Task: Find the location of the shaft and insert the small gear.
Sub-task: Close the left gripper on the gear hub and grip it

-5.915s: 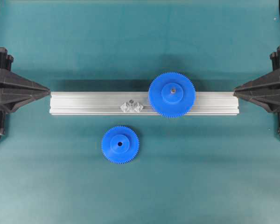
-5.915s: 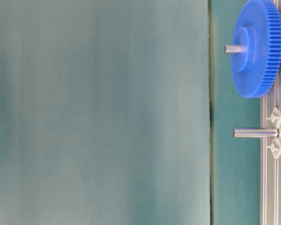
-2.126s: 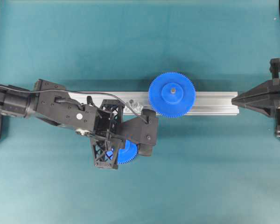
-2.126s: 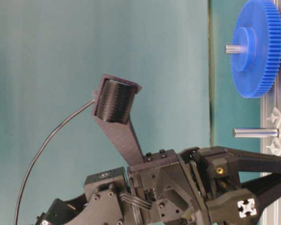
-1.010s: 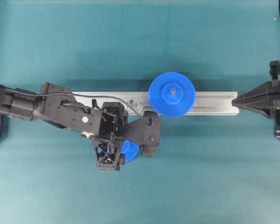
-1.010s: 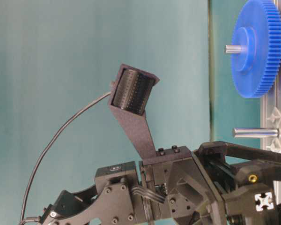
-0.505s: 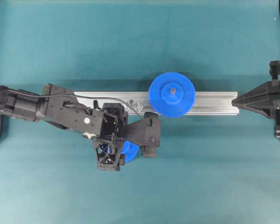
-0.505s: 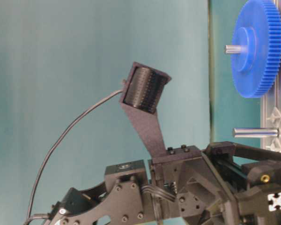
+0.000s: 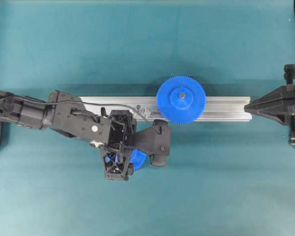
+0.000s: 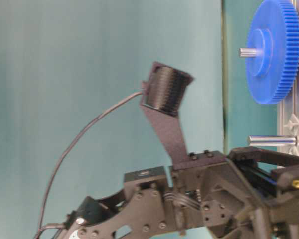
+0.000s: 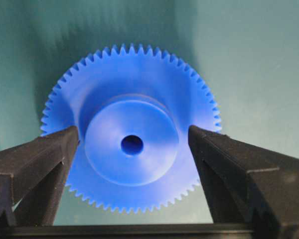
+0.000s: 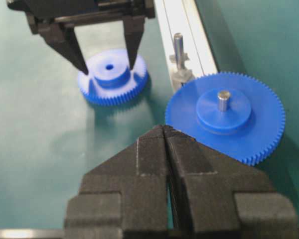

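Left gripper (image 11: 132,144) spread wide, fingers (image 11: 37,159) straddling raised hub of small gear (image 11: 131,144); gap visible each side of hub, no contact seen. Small gear flat on green mat (image 9: 211,187), at 7 o'clock from shaft (image 12: 178,47). Shaft upright on aluminium rail (image 9: 226,109), just beside large gear (image 9: 181,100) at its 9 o'clock. Right gripper (image 12: 164,130) closed, fingertips meeting, holding nothing, parked at 3 o'clock end of rail. Open mat below rail toward 5 o'clock.
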You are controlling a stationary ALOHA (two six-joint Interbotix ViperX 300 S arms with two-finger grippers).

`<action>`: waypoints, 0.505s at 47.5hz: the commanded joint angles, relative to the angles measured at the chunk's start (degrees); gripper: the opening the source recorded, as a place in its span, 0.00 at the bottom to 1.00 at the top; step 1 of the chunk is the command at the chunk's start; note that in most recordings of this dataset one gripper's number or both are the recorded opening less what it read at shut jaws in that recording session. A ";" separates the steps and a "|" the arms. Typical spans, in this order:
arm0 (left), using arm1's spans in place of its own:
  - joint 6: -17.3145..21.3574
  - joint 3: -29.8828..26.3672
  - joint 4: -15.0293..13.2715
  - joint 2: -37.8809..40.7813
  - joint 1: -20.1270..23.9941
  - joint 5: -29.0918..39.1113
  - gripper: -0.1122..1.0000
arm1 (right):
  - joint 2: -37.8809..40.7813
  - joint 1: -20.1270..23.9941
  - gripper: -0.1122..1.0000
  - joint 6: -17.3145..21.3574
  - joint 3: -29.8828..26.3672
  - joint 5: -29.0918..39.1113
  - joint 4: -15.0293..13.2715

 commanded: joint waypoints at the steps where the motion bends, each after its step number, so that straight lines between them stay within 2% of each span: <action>1: 0.00 -1.05 0.09 -0.79 0.18 -0.26 0.92 | 0.26 -0.18 0.11 0.53 -0.62 -0.53 0.09; 24: -0.09 -0.79 0.18 0.53 0.18 0.09 0.92 | 0.26 -0.18 0.11 0.53 -0.62 -0.53 0.09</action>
